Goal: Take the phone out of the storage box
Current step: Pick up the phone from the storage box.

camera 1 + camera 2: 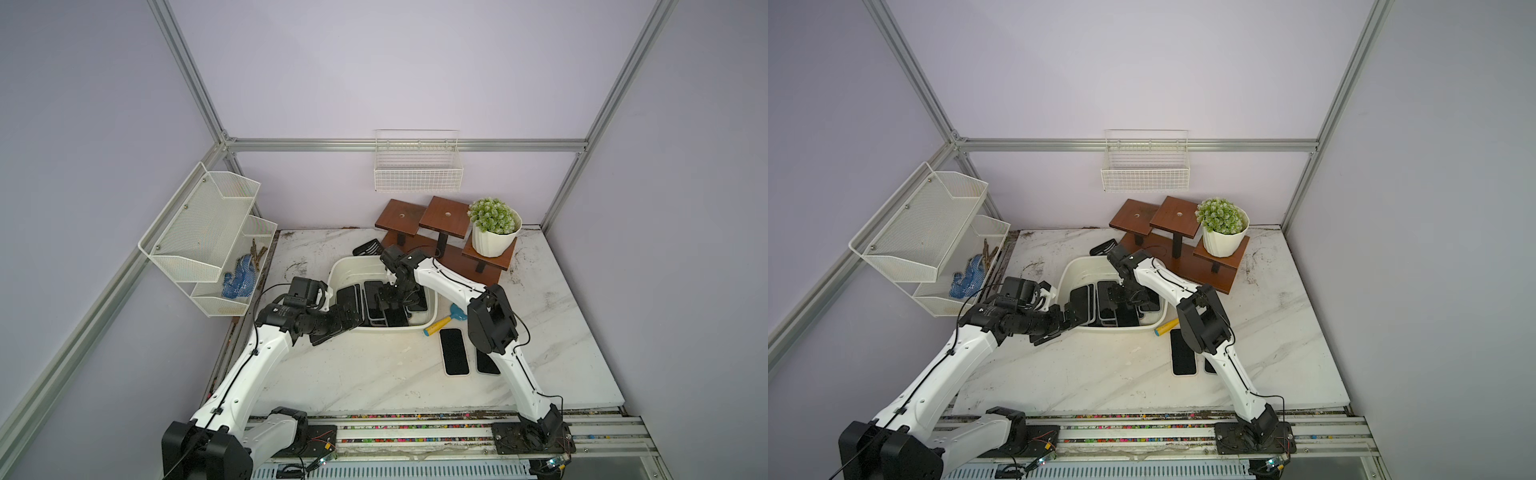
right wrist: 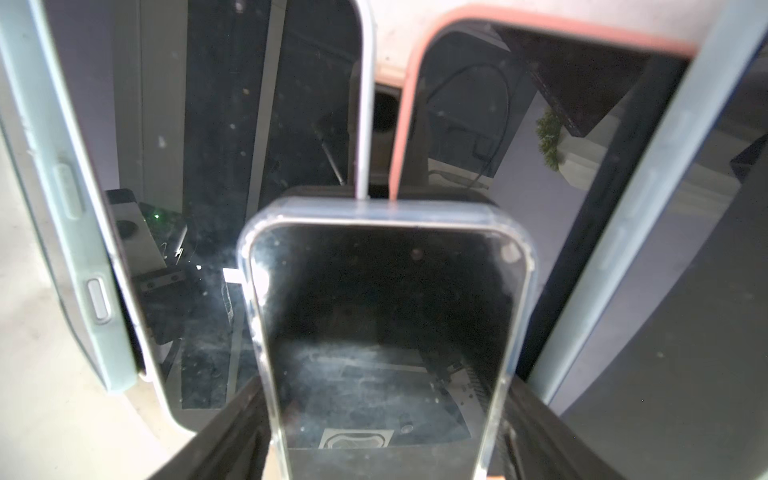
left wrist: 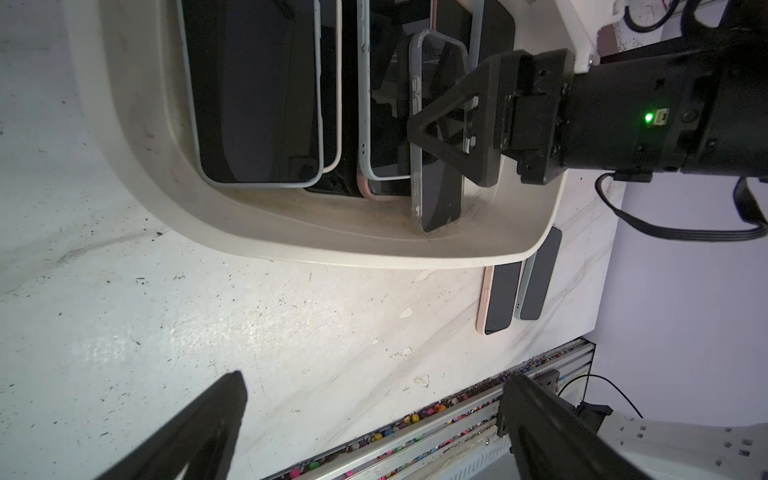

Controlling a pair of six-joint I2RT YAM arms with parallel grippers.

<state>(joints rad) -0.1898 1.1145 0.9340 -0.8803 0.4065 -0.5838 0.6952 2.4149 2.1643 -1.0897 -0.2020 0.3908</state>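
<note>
While the left fingers (image 3: 199, 432) gape wide, the right fingers (image 3: 484, 166) pinch a clear-cased phone (image 2: 386, 332) in the storage box (image 3: 291, 237).

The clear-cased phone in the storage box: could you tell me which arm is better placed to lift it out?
Right, probably. The right pincer straddles the clear-cased phone inside the storage box, its jaws on either side. The left pincer hangs open outside it.

Both top views are evenly lit and sharp, with soft shadows on the marble table (image 1: 353, 374). In the right wrist view the clear-cased phone (image 2: 386, 332) shows glare and blurred near edges
</note>
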